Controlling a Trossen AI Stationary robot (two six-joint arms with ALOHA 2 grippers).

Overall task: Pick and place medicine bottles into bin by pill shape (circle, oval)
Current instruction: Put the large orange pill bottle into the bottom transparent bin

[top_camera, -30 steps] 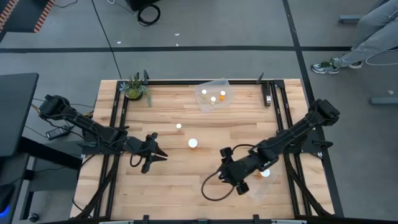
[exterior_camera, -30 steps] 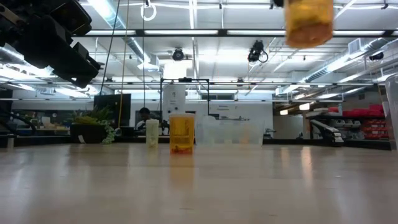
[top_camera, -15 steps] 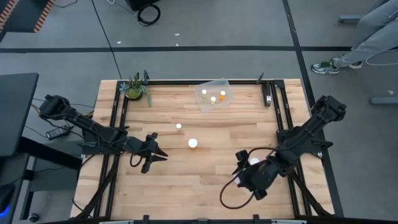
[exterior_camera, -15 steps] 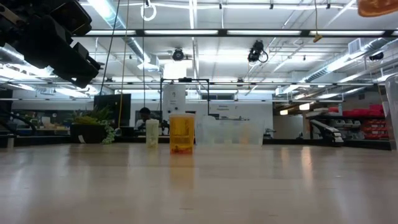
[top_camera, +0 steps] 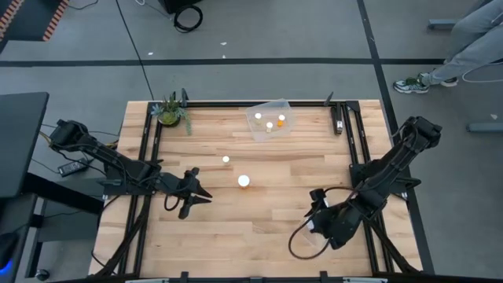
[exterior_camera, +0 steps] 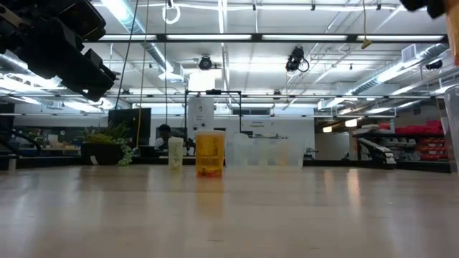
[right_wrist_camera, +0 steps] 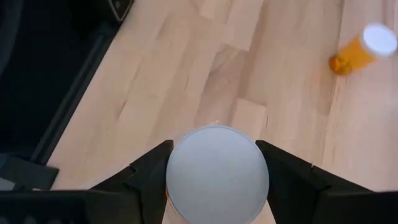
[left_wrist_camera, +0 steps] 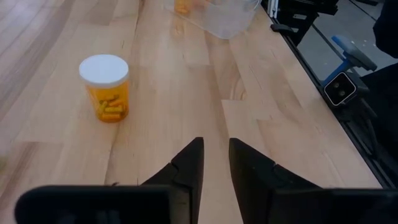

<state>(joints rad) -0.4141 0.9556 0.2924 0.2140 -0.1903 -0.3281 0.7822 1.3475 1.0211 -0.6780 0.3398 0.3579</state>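
Note:
My right gripper (top_camera: 319,214) is over the table's near right part, shut on a medicine bottle whose round white cap (right_wrist_camera: 217,168) faces up. Another bottle (right_wrist_camera: 362,48) shows beyond it in the right wrist view. My left gripper (top_camera: 196,198) is open and empty at the left of the table's middle. A wide orange bottle (top_camera: 244,181) stands on its base near the middle; it also shows in the left wrist view (left_wrist_camera: 104,87) and the low view (exterior_camera: 209,153). A smaller bottle (top_camera: 225,159) stands beyond it. My right gripper pinches the bottle between its two fingers, which lie against opposite sides of the white cap (right_wrist_camera: 177,174). The fingers come from above, pointing down. The bottle is upright, cap up, and lifted clear of the table; its body is hidden under the cap.
A clear bin (top_camera: 269,120) at the table's far edge holds several bottles. A potted plant (top_camera: 169,111) stands at the far left corner. Black rails (top_camera: 357,149) run along the table's sides. A person's legs (top_camera: 460,43) show on the floor beyond the far right corner.
My right gripper has carried the bottle toward the table's right edge, still upright and clear of the table. In the low view the bottle has gone to the right, almost out of the picture.

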